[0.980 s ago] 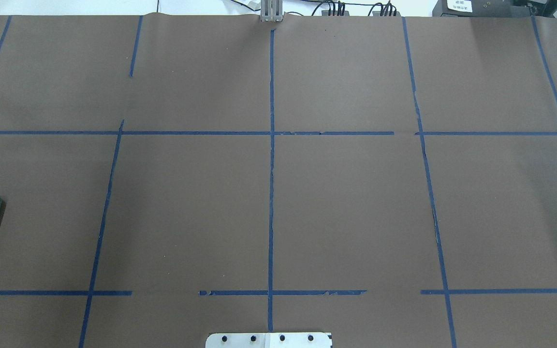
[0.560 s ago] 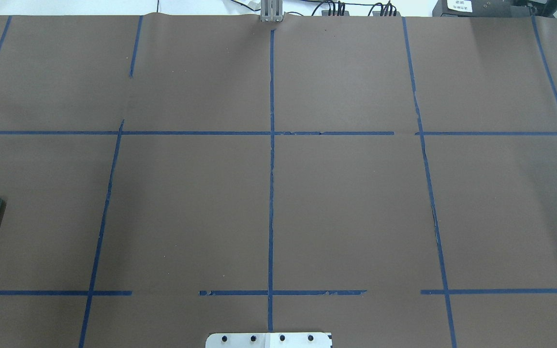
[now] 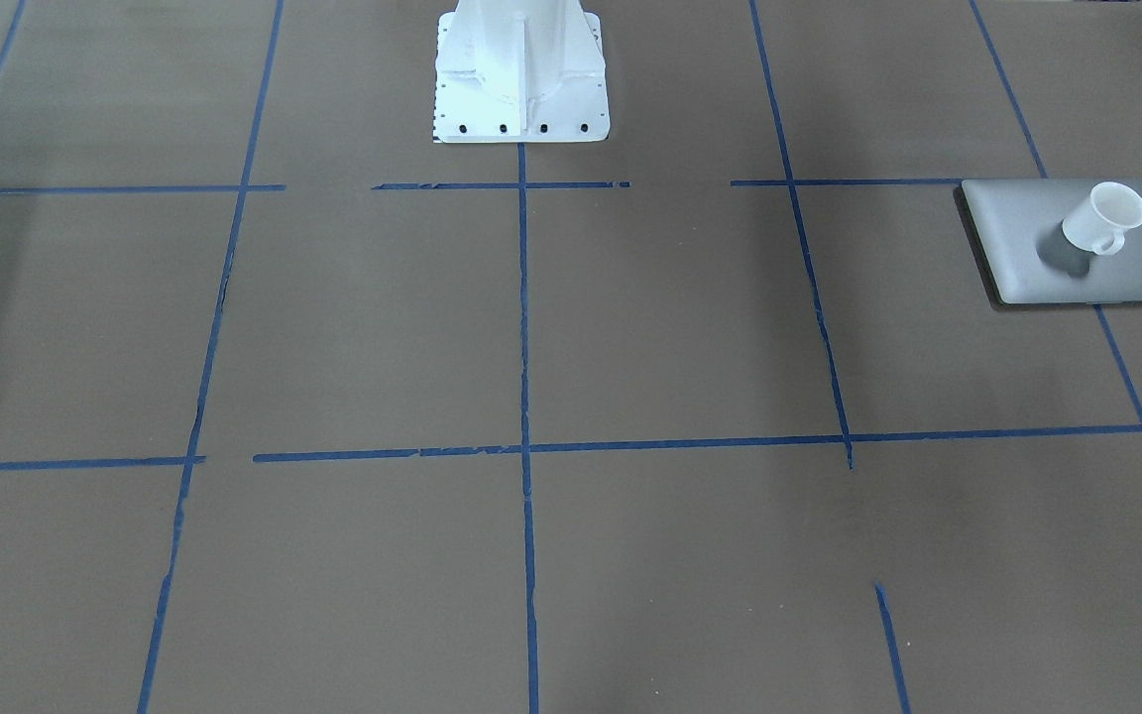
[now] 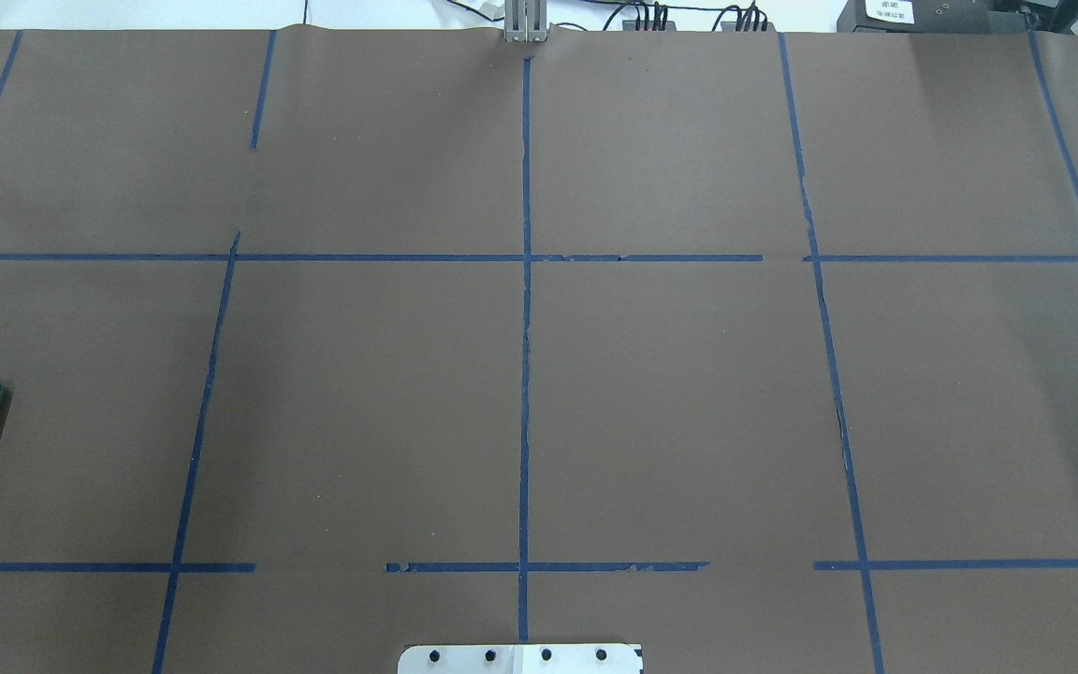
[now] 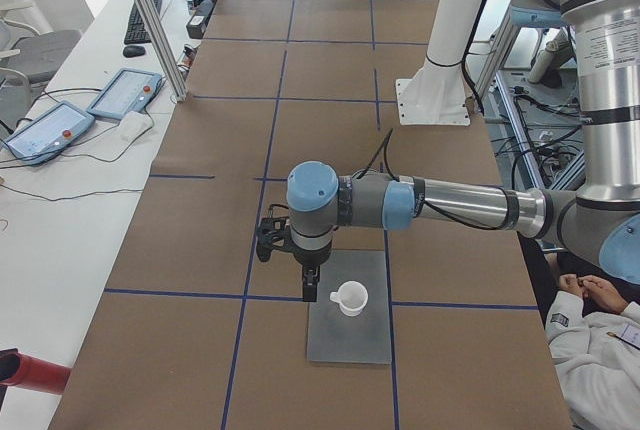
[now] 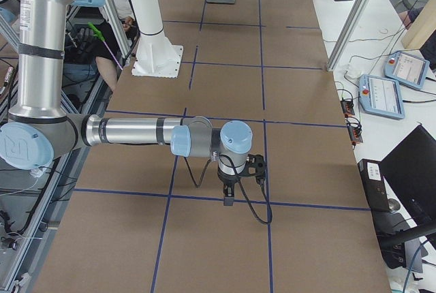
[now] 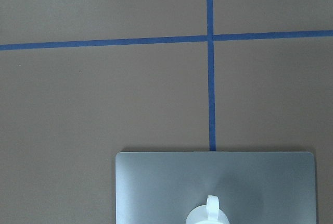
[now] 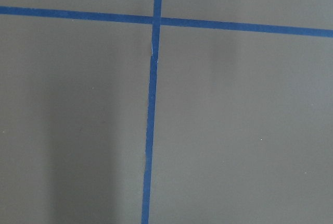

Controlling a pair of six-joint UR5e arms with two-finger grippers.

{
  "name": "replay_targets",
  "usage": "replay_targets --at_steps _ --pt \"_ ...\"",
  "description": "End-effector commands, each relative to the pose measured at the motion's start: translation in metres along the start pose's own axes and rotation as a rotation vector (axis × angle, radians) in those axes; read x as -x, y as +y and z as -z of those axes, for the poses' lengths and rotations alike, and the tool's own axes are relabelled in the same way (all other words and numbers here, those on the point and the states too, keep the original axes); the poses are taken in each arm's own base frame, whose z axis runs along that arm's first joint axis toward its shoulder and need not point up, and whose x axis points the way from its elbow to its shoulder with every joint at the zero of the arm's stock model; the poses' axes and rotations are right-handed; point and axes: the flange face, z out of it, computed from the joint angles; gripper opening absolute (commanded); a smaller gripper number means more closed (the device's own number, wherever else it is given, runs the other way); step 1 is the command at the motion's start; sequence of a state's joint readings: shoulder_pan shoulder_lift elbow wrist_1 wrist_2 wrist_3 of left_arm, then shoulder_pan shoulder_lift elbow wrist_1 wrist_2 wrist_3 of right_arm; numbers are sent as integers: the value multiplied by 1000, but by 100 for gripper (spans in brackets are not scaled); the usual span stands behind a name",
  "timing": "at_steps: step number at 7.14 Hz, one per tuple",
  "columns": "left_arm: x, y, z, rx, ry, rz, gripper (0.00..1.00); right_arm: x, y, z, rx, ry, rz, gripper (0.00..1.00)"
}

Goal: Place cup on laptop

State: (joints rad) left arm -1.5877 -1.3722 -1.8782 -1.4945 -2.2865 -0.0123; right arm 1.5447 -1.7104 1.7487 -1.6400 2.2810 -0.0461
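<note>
I count one cup (image 3: 1106,220), one laptop (image 3: 1022,253) and two grippers. The cup stands upright on the laptop's lid, at the left end of the table (image 3: 630,337). My left gripper (image 5: 310,293) hangs well above the cup, not touching it. My right gripper (image 6: 228,199) is well apart from it, towards the table's other end. Both show only in the side views, so I cannot tell whether either is released or clenched. The cup is white and tapered, with one small loop handle.
</note>
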Motion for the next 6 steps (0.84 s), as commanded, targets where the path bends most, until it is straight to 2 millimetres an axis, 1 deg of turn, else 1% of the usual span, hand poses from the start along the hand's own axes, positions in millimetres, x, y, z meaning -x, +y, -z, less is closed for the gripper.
replay_targets --at_steps 1,3,6 --pt "1 1 -3 12 22 10 100 0 -1 1 -1 0 1 100" --pt "4 3 -7 23 22 20 100 0 0 0 0 0 0 100" --pt "4 3 -7 28 22 25 100 0 0 0 1 0 -1 100"
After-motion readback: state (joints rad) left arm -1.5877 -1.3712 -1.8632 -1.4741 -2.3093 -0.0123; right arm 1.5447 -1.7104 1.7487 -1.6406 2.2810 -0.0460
